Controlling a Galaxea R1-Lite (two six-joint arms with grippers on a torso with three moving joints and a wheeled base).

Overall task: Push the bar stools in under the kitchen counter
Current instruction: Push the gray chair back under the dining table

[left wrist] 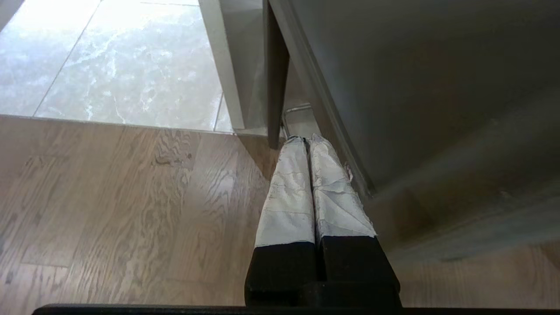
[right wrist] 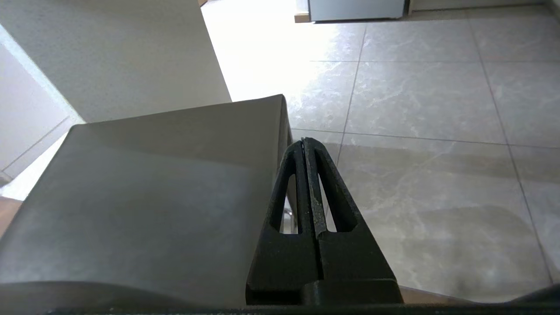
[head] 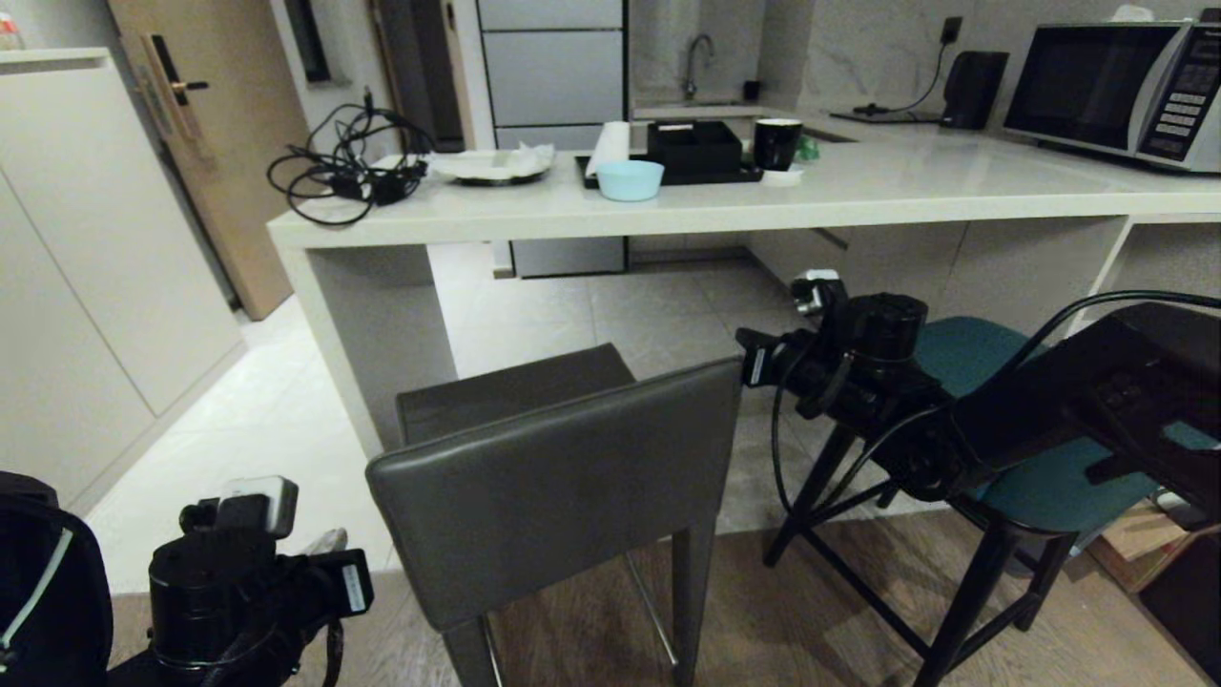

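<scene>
White stone-look slab tops the kitchen bench (head: 858, 205), its overhang open underneath to bare grey tile. The grey leather stool (head: 553, 487) stands out from that edge, seat front just beside the bench's end panel, back toward the robot. The teal stool (head: 1030, 477) stands to its right on thin black legs, also clear of the edge and partly hidden by the right arm. The right claw (right wrist: 306, 142), clenched with nothing between its fingers, hangs by the grey stool's right back corner. The left claw (left wrist: 308, 139), likewise clenched and holding nothing, sits low beside the back's left edge. On the slab, a black tray (head: 668, 175) carries a black box (head: 693, 145); a pale blue bowl (head: 630, 179) sits in front.
</scene>
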